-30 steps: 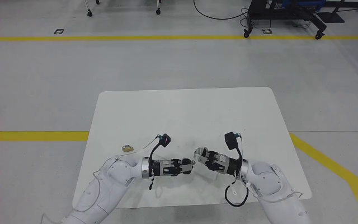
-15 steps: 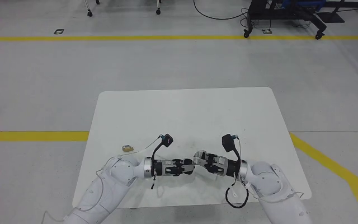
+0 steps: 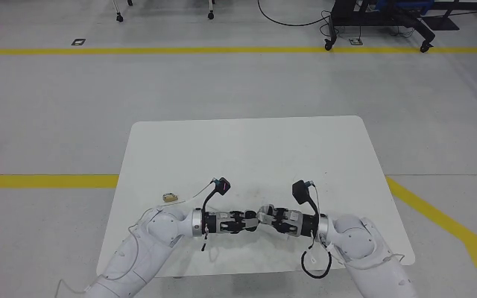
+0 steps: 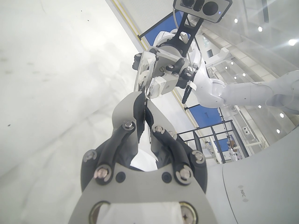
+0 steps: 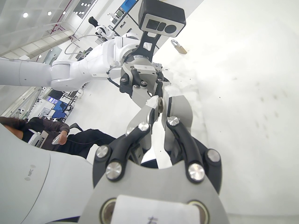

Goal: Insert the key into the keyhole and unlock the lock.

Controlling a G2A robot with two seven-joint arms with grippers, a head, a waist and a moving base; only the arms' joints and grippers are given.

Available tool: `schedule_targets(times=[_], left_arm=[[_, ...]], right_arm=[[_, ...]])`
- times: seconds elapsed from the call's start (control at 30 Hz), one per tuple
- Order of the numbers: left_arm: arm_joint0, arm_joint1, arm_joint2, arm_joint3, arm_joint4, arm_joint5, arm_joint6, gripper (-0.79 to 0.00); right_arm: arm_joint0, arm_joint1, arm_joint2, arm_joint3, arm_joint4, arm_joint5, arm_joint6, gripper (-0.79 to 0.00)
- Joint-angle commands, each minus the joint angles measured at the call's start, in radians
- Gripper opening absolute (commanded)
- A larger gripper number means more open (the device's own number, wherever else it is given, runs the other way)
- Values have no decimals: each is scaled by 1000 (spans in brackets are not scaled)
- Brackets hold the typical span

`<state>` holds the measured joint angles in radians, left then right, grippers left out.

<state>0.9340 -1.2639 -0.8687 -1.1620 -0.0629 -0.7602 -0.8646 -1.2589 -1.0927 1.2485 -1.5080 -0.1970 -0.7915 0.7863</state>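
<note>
fingers point(image 4: 123, 108) of left gripper point(image 4: 143, 95) and right gripper point(image 5: 161, 99) tight on key point(image 5: 160, 104) — lock point(image 3: 171, 197) apart near table edge point(image 3: 121, 195)

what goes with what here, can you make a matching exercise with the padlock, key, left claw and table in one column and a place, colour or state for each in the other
Column one:
1 padlock
2 key
3 left claw
4 table

Column two:
a white, with everything on or over it
b lying on the table beside the left arm, with no claw on it
c tip to tip with the right claw
d round metal head showing between claw fingers

Pairs: 1-b, 2-d, 3-c, 4-a
</note>
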Motion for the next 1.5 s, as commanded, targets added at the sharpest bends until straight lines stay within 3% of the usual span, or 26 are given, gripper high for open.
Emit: schedule_targets(times=[0.0,0.27,0.3,0.33,0.37,0.8,0.97,1.03,1.2,1.47], left_arm=[[-1,0,2,0,3,3,3,-785],[-5,1,9,0,3,15,-5,-785],[-5,1,9,1,2,15,-6,-526],[-5,2,9,1,1,15,-7,-188],[-4,3,8,0,-2,14,-9,0],[19,19,-42,-16,-44,-9,26,0],[47,20,-56,-27,-47,-25,102,0],[58,16,-52,-29,-25,-22,154,-46],[68,5,-36,-36,30,-11,244,-376],[57,-6,-16,-16,39,10,269,-453]], right_arm=[[2,1,-1,2,1,-1,0,-785],[3,9,-2,3,-9,-2,-17,-785],[3,10,-2,3,-13,0,-22,-785],[3,10,-2,3,-16,2,-26,-785],[3,11,-2,3,-17,3,-30,-785],[0,19,11,10,-12,23,-95,-785],[8,11,-2,33,71,136,-158,-785],[23,6,-20,47,103,169,-165,-785],[43,-2,-41,72,140,201,-191,-785],[57,-5,-51,91,146,203,-190,-785]])
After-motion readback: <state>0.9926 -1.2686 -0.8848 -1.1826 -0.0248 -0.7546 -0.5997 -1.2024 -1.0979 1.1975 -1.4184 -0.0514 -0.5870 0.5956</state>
